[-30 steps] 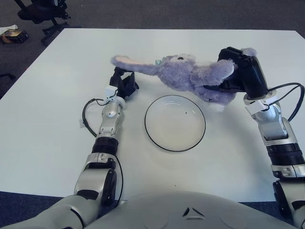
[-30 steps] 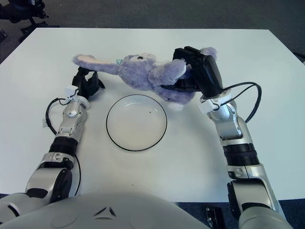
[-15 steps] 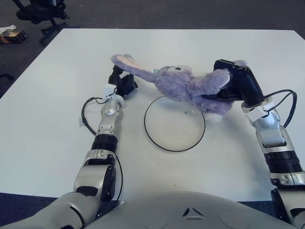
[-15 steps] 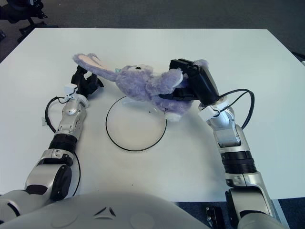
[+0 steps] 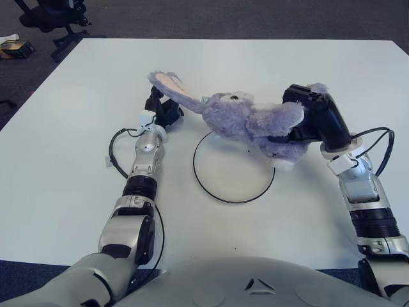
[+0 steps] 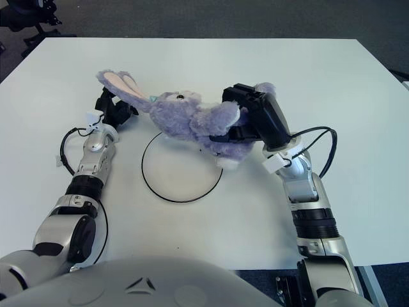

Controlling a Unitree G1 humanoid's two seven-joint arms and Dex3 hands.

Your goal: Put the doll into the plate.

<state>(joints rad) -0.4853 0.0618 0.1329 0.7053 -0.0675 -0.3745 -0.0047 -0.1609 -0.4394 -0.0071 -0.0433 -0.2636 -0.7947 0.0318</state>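
A purple plush rabbit doll (image 5: pixel 246 121) with long pink-lined ears hangs tilted over the far right part of a clear round plate (image 5: pixel 223 185) with a dark rim. My right hand (image 5: pixel 313 121) is shut on the doll's body from the right. The doll's ears (image 5: pixel 172 89) stretch left, above my left hand (image 5: pixel 163 110), which shows just left of the plate; its fingers are partly hidden under the ears.
The white table (image 5: pixel 77 160) carries only the plate. A black office chair base (image 5: pixel 54 16) and a small box (image 5: pixel 16 48) show on the dark floor beyond the far left corner.
My right hand has carried the doll left and toward me, lowering it over the plate. The left hand shifted slightly farther away.
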